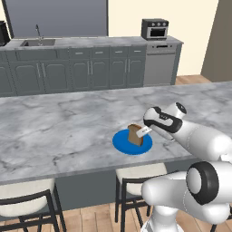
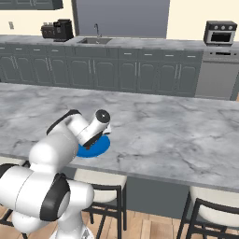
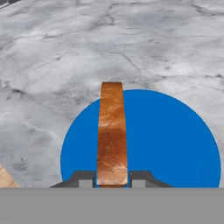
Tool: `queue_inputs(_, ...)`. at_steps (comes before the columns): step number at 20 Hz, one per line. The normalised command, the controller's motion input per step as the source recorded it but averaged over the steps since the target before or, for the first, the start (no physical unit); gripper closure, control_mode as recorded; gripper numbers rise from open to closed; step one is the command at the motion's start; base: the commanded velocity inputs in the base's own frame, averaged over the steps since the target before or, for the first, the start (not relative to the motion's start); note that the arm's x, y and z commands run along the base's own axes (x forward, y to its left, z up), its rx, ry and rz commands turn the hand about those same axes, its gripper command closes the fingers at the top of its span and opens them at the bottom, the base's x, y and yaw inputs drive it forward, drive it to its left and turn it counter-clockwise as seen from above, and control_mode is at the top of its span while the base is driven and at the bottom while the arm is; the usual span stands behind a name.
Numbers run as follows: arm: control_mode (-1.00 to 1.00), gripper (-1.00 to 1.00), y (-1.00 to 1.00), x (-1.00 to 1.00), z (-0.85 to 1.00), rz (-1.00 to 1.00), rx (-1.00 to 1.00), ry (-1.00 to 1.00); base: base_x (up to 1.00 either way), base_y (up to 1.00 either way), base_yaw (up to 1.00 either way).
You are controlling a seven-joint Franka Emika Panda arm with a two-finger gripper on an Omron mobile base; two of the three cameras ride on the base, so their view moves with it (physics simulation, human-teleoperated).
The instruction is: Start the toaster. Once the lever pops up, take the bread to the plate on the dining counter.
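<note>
- Two stools (image 1: 27, 201) with pale seats and dark frames stand nearest, tucked under the overhang of the dining counter (image 1: 54, 131), on a wood-plank floor.
- One long slab of white marble with grey veins forms that counter, running across both base views.
- One plate (image 1: 121, 144), round and bright blue, lies near the counter's seating edge.
- One slice of bread (image 1: 134, 134) stands on edge over the plate, its brown crust facing the hand camera.
- One gripper (image 1: 145, 132) is pinching the slice between its two dark fingertips, pressed against its flat sides; whether the slice touches the plate cannot be told.
- Beyond, one run of grey cabinets carries a marble worktop along the far wall.
- One sink (image 2: 94, 41) with a tap sits in that worktop.
- One silver toaster oven (image 1: 155, 29) stands at its right end, above a steel dishwasher (image 1: 159, 63).
- One boxy black appliance (image 2: 57, 29) stands left of the sink.
</note>
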Motion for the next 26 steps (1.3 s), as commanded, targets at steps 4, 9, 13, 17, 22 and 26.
queue_inputs(4,-1.00,1.00,0.00,0.00,-0.14,0.00,0.00,-0.04,0.00,0.00,0.00)
queue_inputs(9,-1.00,1.00,0.00,0.00,-0.13,0.00,0.00,-0.04,0.00,0.00,0.00)
queue_inputs(13,-1.00,1.00,0.00,0.00,-0.17,0.00,0.00,-0.02,0.00,0.00,0.00)
queue_inputs(17,-1.00,1.00,0.01,0.03,-0.13,0.00,0.00,0.00,0.00,0.00,0.00)
queue_inputs(22,-1.00,-1.00,0.01,0.00,0.00,0.00,0.00,0.00,0.00,0.00,0.00)
queue_inputs(26,-1.00,-1.00,0.00,0.00,0.00,0.00,0.00,0.00,0.00,0.00,0.00)
